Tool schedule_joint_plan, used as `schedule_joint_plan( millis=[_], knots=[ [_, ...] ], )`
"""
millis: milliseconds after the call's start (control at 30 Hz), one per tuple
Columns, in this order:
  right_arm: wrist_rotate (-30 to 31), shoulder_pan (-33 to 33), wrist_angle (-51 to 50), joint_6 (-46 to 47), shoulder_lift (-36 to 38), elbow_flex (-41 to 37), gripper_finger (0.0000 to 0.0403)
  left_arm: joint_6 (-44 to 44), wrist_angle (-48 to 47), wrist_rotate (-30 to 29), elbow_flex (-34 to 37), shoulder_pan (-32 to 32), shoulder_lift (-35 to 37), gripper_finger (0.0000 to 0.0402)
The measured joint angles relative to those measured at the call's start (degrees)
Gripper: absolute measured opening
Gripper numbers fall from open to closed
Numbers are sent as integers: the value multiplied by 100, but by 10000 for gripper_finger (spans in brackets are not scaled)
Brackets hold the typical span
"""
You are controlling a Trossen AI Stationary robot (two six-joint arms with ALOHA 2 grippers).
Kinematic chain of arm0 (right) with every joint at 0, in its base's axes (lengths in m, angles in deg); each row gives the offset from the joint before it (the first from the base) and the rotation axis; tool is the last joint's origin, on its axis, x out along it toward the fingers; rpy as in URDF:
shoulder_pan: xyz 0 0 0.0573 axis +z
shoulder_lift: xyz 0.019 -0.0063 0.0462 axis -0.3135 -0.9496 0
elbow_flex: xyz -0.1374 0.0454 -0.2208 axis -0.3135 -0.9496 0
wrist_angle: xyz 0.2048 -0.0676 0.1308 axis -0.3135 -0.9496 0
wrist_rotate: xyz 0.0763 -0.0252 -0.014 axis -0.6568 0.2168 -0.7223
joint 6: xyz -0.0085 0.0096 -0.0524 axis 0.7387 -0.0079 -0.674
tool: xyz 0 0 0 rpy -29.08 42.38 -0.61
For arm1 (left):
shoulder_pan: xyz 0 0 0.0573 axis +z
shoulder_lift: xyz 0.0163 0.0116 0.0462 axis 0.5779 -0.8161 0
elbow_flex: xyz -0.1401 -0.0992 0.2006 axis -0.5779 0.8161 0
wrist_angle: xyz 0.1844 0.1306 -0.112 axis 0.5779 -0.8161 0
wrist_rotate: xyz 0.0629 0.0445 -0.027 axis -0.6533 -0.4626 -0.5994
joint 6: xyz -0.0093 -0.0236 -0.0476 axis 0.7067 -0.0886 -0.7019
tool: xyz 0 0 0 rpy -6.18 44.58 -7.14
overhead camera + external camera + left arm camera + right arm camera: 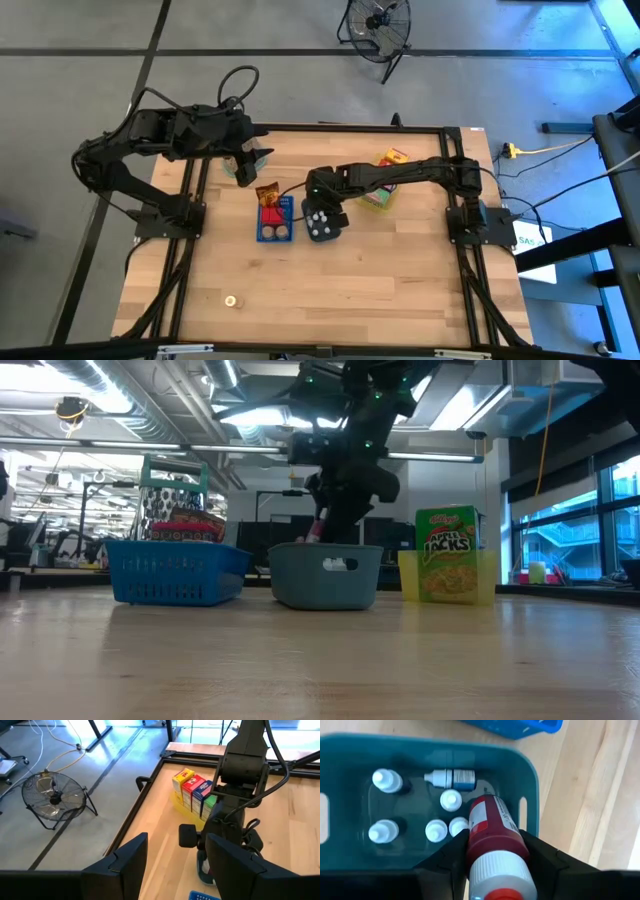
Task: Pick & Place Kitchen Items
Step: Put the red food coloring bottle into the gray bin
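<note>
Right tool (492,870) is clamped on a dark red bottle (492,832) with a white label and white cap, one dark finger (445,862) on each side. Bottle hangs over the teal bin (532,775), near its wall with the handle slot. Inside the bin: five small white-capped bottles (436,830) standing upright, seen from above, plus one small dropper bottle (451,778) with a blue label lying on its side. Bin sits on the wooden desk (580,795). Corner of a blue basket (520,726) just beyond the bin, not touching it.
</note>
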State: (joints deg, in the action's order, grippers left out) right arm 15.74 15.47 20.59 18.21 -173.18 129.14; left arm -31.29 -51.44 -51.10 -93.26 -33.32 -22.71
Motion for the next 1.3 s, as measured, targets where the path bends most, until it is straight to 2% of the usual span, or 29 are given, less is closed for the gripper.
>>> schedule_joint_plan(
  millis=[300,533,833,1300],
  knots=[
    [-61,-4,135,75,0,0,149,-44,-2,10,0,1,0,196],
    [-46,-75,68,110,-51,11,152,-63,-6,425,0,-1,0,196],
    [-40,-94,-40,153,-205,13,154,-63,-47,448,2,-1,2,196],
    [66,-85,-30,192,-210,11,203,-54,-179,448,2,-1,2,196]
  ],
)
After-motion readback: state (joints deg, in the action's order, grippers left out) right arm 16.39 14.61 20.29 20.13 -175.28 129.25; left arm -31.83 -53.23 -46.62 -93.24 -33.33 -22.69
